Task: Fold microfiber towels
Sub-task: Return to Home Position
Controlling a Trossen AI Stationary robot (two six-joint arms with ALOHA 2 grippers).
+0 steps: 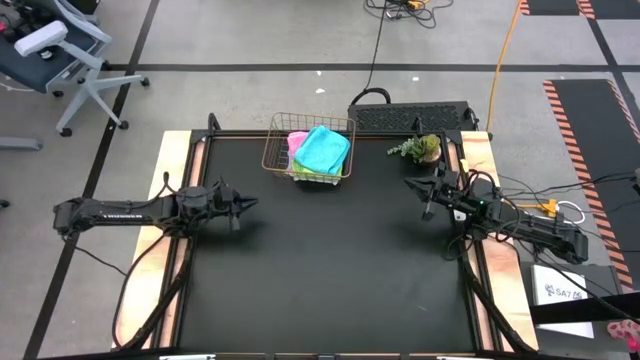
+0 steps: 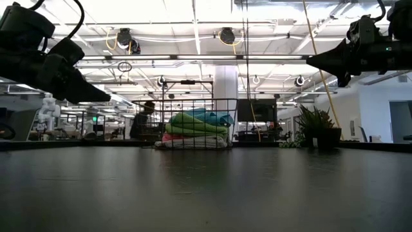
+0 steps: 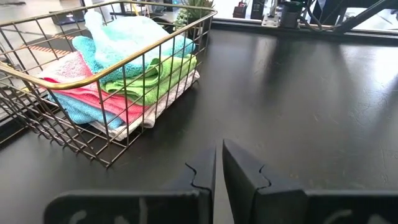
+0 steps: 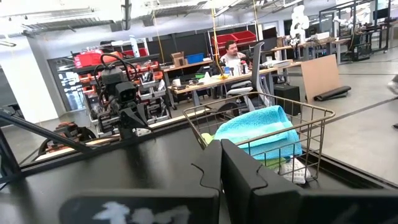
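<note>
— Microfiber towels [image 1: 320, 150]: where vs. our grippers?
— Left gripper [image 1: 250, 203] first: fingers pressed together, nothing held, hangs above the table [image 1: 330, 270]. Right gripper [image 1: 410, 185]: same, facing it, well apart.
— And the towels?
— We see them beyond both tips, btw. the two, stacked in the wire basket [image 1: 310, 118]: cyan on top, then green, pink, blue, white-grey. Plant [image 1: 420, 148] sits near our right gripper.

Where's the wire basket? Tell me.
In the high view, the wire basket sits at the table's far edge, holding the folded towels, left of the small plant.
</note>
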